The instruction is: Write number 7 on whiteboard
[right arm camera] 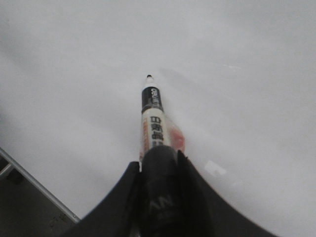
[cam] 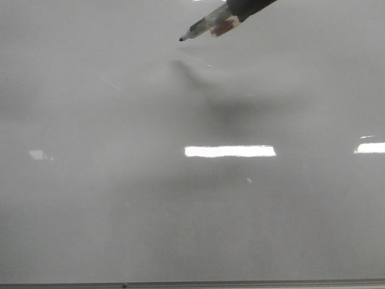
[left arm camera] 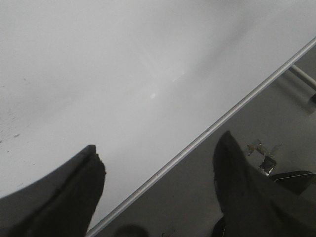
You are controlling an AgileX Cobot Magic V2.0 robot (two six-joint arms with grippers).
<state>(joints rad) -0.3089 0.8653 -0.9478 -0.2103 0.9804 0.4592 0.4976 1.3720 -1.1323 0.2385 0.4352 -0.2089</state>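
No number 7 anywhere yet: blank whiteboard [cam: 120, 211], glossy pale grey, filling the front view, thin metal edge along the bottom, bright rectangular light reflections [cam: 230, 151] on its surface, no ink stroke visible in any view. Rigid, flat, slick surface by the look of it, likely to let a tip skate under too light a touch, so steady modest pressure called for. Whiteboard marker [cam: 207, 26] near the top middle of the front view, dark tip pointing left and down, a soft shadow [cam: 198, 75] beneath it on the board; tip apparently just off the surface, though contact hard to rule out. Light, stiff plastic barrel, printed label, cap off; smooth enough to twist or slide back if pressed hard, so best gripped around the rear barrel, as here. Right end effector [right arm camera: 159, 165] closed around that rear barrel in the right wrist view, tip well forward of the fingers [right arm camera: 190, 187]. Left end effector [left arm camera: 158, 173] spread wide and holding nothing, straddling the board's metal edge, one finger over the board, the other over the darker table [left arm camera: 276, 113] beyond. Task judged barely begun: top stroke first, then the long slanted downstroke.
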